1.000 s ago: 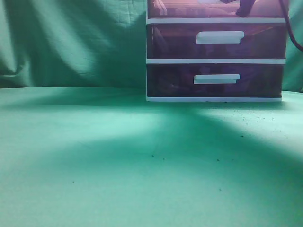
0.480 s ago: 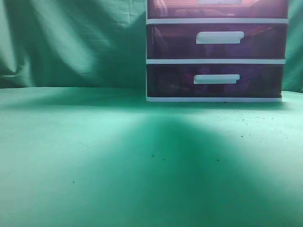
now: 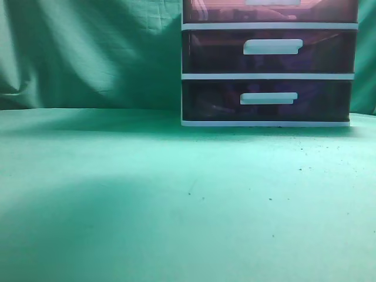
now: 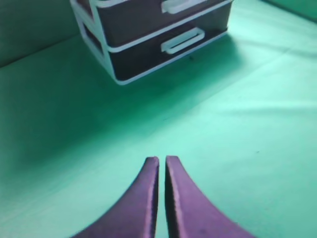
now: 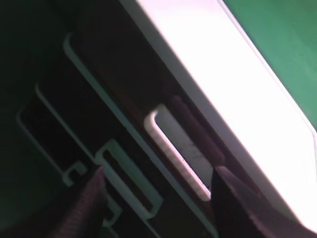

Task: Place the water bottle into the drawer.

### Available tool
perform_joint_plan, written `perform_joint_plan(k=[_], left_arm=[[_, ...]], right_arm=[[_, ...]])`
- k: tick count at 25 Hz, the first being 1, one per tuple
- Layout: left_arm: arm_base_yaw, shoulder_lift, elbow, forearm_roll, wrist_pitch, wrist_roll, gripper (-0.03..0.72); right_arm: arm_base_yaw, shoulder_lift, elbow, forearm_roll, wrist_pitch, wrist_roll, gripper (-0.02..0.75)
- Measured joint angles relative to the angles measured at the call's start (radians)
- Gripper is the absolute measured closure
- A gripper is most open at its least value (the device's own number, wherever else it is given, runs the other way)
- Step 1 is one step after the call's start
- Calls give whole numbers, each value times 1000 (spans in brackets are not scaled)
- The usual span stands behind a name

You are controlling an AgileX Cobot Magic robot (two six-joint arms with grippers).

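The drawer [image 3: 223, 10], the uppermost one in the white-framed unit [image 3: 267, 75], shows only as a strip at the top edge of the exterior view, and its front looks flush with the frame. In the right wrist view its white handle [image 5: 176, 148] lies just below the unit's white top [image 5: 233, 84]. My right gripper [image 5: 156, 198] is open and empty, hanging over the drawer fronts close to that handle. My left gripper [image 4: 162, 159] is shut and empty above the green cloth, well short of the unit [image 4: 106, 59]. The water bottle is not visible in any view.
The two lower drawers [image 3: 267, 53] [image 3: 267, 100] are shut. Green cloth covers the table [image 3: 147, 194] and hangs behind as a backdrop [image 3: 88, 53]. A broad shadow lies on the cloth at the front left.
The dark right gripper that showed at the top drawer's right end a second ago has left the exterior view. The shadow on the cloth has shifted from the middle to the front left.
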Motion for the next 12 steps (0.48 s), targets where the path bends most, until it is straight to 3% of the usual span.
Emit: perform_joint_plan(k=[2,5,7,8,10,12], left_arm=[[0,-33,0,-29,-8,0,688],[-22,-107,2,-56,7,27,688],[-42,-170,2,-85,45,70,688],[-51,-197,2,-104,69,94,688],[-67,-266,17,-139,93,133,688],[-71,-340,69,-176,96,151,688]], right_arm=[[63,-58,0,8,85,0,316],[151,-161,-1,57,226,15,485],[183,-232,-2,138,317,22,634],[191,-261,-2,194,362,24,671],[194,-322,-2,316,444,24,738],[195,-374,-2,426,511,17,738]])
